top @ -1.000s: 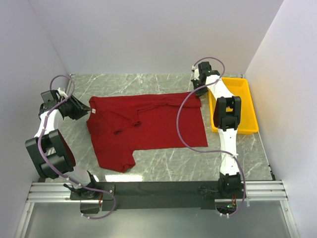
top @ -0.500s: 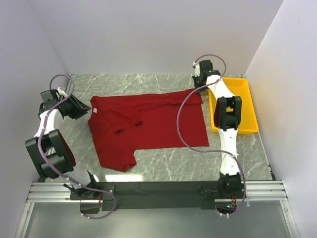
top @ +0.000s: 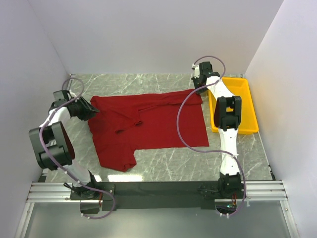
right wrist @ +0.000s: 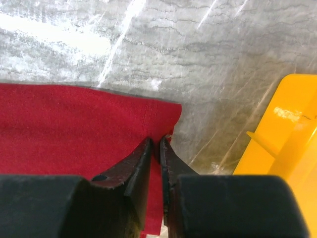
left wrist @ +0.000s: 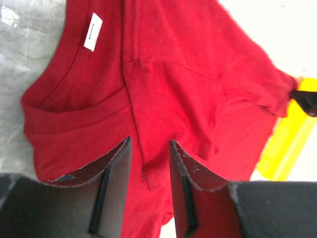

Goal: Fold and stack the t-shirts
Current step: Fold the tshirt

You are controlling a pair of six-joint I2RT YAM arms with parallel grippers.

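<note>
Step, I judge: t-shirt (top: 148, 124) spread on table (top: 148, 82), folding barely begun. Left hand (left wrist: 150, 144) apart over shoulder; right hand (right wrist: 156, 141) barely parted at hem corner. Next: pinch an edge.

Top cam: fixed, high up on near side of t-shirt (top: 148, 121), looks down & fwd, far enough to take in whole t-shirt. L wrist cam: close above t-shirt's collar end, looks across it toward yellow tray (left wrist: 282, 148). R wrist cam: v. close at t-shirt's tray-side back corner, facing down. All 3 share that corner + tray edge.
</note>
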